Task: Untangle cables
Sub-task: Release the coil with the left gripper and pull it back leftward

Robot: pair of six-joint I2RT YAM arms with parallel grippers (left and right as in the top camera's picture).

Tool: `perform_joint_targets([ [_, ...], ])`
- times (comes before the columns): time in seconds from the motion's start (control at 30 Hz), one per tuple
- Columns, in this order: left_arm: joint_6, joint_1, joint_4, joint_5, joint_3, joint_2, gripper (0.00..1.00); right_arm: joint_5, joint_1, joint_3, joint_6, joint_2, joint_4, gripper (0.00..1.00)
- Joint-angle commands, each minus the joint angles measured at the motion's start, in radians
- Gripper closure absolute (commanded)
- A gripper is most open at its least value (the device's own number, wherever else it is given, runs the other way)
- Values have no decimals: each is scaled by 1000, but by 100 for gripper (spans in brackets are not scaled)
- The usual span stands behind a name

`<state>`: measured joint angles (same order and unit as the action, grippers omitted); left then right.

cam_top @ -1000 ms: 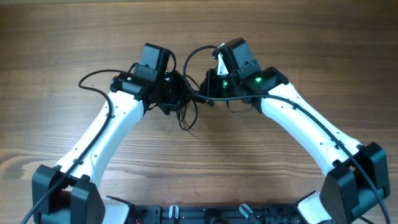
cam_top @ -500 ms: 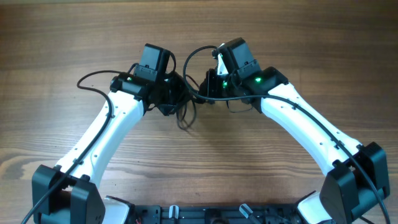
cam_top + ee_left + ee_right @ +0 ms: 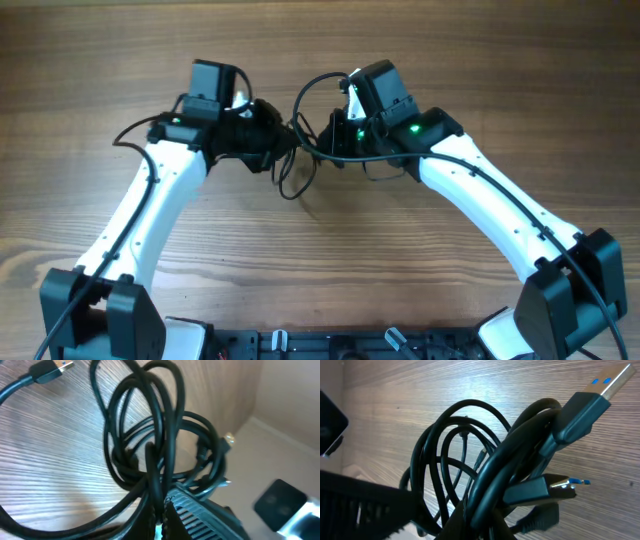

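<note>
We find the cables bunched in one black tangle just left of the right gripper, above the wooden table; the right gripper's jaws are pressed together on several strands, and its wrist view shows a blue-tongued plug sticking out above that bunch; the left gripper sits near the right gripper, on the other side of the tangle, and it too is clamped on strands; one loose loop hangs from the tangle, nearer the arm bases than the right gripper.
</note>
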<state>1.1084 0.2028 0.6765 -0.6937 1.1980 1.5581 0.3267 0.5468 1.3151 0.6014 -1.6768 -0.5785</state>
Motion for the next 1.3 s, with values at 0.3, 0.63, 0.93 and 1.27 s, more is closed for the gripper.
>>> perform_joint_targets([
  [0.3,-59,-261,-4,-250,12,-1,96,7,0,7,0,10,-10,96],
  [0.63,-119,-409,1,-344,12,-1,96,-24,0,7,-4,10,-14,96],
  [0.93,-137,-498,15,-365,12,-1,96,-73,0,7,-27,10,-44,96],
  [1.27,-217,-537,-11,-440,12,-1,96,-93,0,7,-53,10,-55,96],
])
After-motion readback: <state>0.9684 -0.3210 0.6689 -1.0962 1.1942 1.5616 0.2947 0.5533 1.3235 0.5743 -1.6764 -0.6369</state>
